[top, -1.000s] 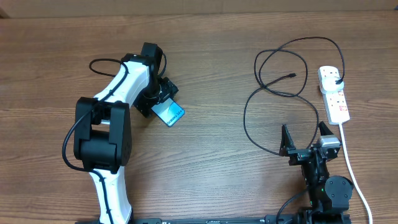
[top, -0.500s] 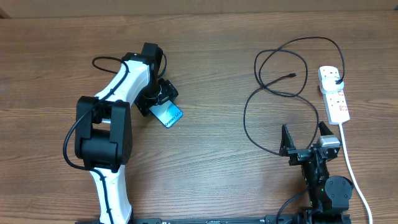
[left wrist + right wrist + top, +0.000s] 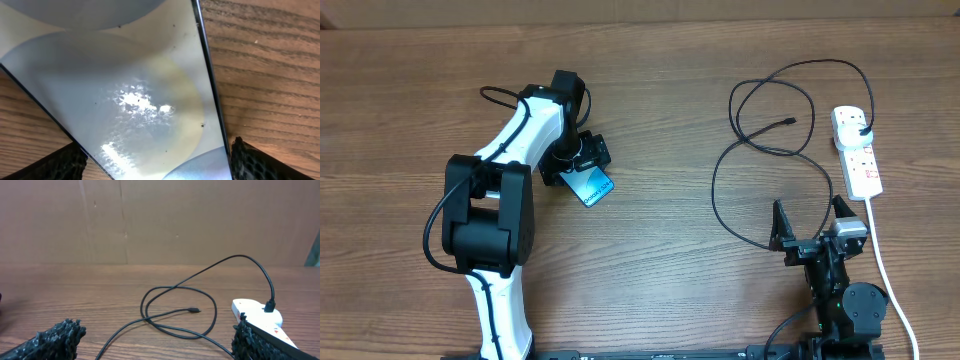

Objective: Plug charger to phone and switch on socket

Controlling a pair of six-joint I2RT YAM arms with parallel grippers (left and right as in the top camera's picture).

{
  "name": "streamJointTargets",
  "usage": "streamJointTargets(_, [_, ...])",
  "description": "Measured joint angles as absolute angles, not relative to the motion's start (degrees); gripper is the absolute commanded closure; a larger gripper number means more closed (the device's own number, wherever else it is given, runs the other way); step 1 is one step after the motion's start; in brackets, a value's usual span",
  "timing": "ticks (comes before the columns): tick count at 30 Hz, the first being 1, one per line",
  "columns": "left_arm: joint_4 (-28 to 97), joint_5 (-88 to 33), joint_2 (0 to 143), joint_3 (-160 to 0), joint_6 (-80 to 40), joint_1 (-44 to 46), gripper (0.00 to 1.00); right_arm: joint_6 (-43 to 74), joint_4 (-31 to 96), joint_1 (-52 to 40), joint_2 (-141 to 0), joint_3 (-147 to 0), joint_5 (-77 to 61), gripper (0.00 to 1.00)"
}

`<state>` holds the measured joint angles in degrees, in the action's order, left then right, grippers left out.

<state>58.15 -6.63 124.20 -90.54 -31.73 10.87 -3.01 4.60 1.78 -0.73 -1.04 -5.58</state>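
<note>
The phone [image 3: 592,186], with a light blue screen, lies tilted on the wooden table at the centre left. My left gripper [image 3: 582,166] is shut on its far end. In the left wrist view the phone [image 3: 130,90] fills the space between both fingers of the left gripper [image 3: 155,162]. The charger [image 3: 760,150] is a black cable looped at the right. Its small tip [image 3: 790,122] lies free and its plug [image 3: 861,127] sits in the white socket [image 3: 860,160]. My right gripper [image 3: 810,215] is open and empty near the front edge. The right wrist view shows the right gripper [image 3: 160,340], the cable tip [image 3: 194,311] and the socket [image 3: 255,314].
The socket's thick white cord [image 3: 885,270] runs down the right side past my right arm. A brown cardboard wall [image 3: 160,220] stands behind the table. Bare wood lies between the phone and the cable loops.
My left gripper and the phone have shifted slightly toward the front of the table and turned a little. The right arm, cable and socket have not moved.
</note>
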Motion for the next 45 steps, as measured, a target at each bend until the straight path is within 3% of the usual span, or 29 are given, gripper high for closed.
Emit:
streamJointTargets(7, [58.0, -5.8, 124.2, -90.5, -31.1, 10.9, 0.14, -3.0, 4.6, 1.8, -0.7, -1.0, -5.6, 0.00])
streamJointTargets(10, [57.9, -5.4, 124.2, -90.5, -28.4, 10.9, 0.12, -3.0, 4.6, 1.8, -0.7, -1.0, -5.6, 0.00])
streamJointTargets(14, [58.1, -5.3, 124.2, -90.5, -25.2, 10.9, 0.00, -3.0, 4.6, 1.8, -0.7, -1.0, -5.6, 0.00])
streamJointTargets(45, [58.5, -1.8, 126.4, -92.7, -39.1, 12.7, 0.00, -3.0, 4.6, 1.8, -0.7, -1.0, -5.6, 0.00])
